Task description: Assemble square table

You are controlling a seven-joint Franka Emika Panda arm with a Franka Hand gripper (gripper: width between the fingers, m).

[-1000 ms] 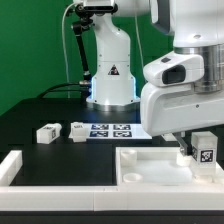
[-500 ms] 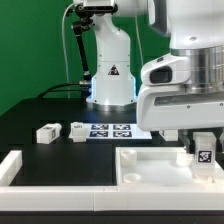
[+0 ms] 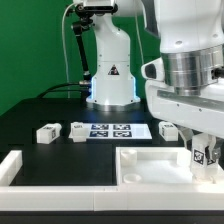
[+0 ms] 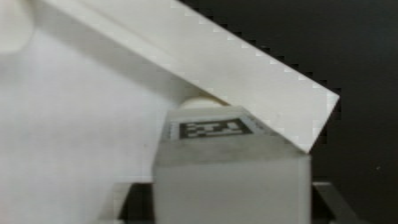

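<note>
The gripper [image 3: 205, 158] has closed on a leg [image 3: 206, 150] at the tabletop [image 3: 150, 170] corner.

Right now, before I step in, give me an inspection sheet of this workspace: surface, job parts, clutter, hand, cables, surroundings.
Surface: black table.
Job's things: tabletop at the front; held leg at its corner on the exterior view's right; loose leg, second loose leg and third loose leg near the marker board.
Clutter: white fence bars along the front.
Hand: hand shut on the held leg.
Cables: black cable by the arm's base.
Surroundings: green backdrop.
</note>
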